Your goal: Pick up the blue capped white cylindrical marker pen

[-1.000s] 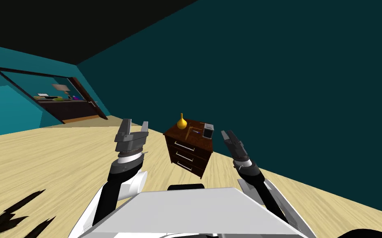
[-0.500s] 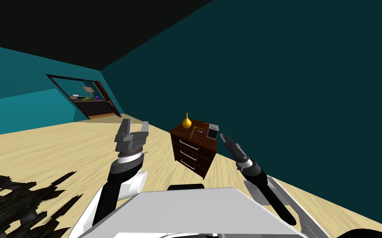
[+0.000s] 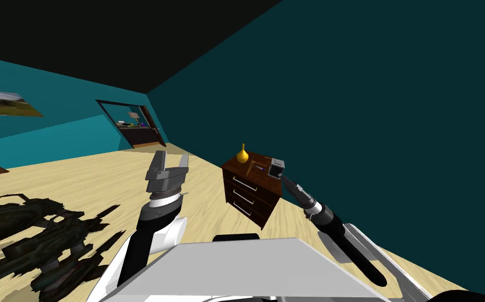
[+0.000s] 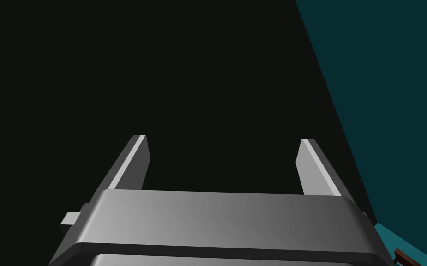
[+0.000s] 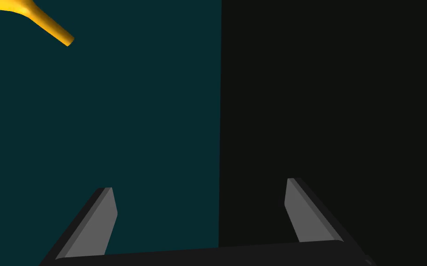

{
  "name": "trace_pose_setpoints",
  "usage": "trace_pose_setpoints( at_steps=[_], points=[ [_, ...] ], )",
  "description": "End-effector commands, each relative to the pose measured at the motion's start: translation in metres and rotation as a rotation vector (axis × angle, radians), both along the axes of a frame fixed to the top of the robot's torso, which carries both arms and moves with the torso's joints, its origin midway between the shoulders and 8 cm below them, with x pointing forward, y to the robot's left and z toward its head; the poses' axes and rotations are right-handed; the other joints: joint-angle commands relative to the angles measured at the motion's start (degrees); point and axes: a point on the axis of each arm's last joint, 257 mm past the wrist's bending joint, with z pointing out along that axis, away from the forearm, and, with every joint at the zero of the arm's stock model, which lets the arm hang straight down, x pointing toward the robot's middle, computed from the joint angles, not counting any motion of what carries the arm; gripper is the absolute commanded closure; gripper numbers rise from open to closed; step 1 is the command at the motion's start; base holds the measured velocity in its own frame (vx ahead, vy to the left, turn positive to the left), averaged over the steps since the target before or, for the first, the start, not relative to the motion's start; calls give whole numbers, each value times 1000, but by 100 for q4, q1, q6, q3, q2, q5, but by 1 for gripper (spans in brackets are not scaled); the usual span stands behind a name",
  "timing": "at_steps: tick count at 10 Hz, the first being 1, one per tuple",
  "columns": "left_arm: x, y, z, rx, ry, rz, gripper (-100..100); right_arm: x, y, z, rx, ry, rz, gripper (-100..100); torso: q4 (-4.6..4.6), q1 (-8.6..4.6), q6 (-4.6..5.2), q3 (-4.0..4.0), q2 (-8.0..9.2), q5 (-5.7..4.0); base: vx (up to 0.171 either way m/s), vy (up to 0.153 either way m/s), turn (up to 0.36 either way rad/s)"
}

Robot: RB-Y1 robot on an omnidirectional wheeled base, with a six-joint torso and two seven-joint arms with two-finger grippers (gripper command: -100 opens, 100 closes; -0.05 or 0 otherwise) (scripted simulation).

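Holding right claw point(image 3: 287, 183) spread still well short of a brown three-drawer dresser point(image 3: 249, 195), marker pen point(image 3: 260, 168) atop between yellow vase point(image 3: 243, 154) and grey box point(image 3: 277, 169); holding left claw point(image 3: 172, 162) spread, raised.

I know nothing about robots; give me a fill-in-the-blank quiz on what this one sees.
1. The vase on the dark wooden chest is ___ in colour.
2. The chest's front shows ___ drawers.
3. The marker pen lies on the chest's top between the vase and a ___ box.
4. The left arm's fingers and the right arm's fingers stand ___, holding nothing.
Missing words: yellow; three; grey; open.
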Motion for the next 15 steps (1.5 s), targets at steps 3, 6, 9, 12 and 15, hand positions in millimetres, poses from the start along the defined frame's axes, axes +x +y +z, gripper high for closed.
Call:
trace_pose_setpoints(
  at_steps=[3, 6, 9, 12, 15],
  points=[
    [0, 0, 0, 0, 0, 0, 0, 3, -14, -35, -133, 88, 16, -100, 0, 1, -1, 0, 1, 0, -5, 42, 158],
    [0, 0, 0, 0, 0, 0, 0, 3, -23, -54, -216, 138, 33, -100, -1, 2, -4, -3, -5, 1, 10, 36, 161],
    [0, 0, 0, 0, 0, 0, 0, 2, -49, -90, -338, 239, 33, -100, -2, 2, 0, -6, -11, 1, 26, 44, 184],
    [0, 0, 0, 0, 0, 0, 0, 0, -64, -109, -424, 297, 47, -100, -3, 1, -4, -9, -16, 1, 33, 34, 156],
    [0, 0, 0, 0, 0, 0, 0, -8, -101, -144, -543, 413, 39, -100, -3, 1, 1, -8, -14, 1, 42, 38, 185]
  ],
)
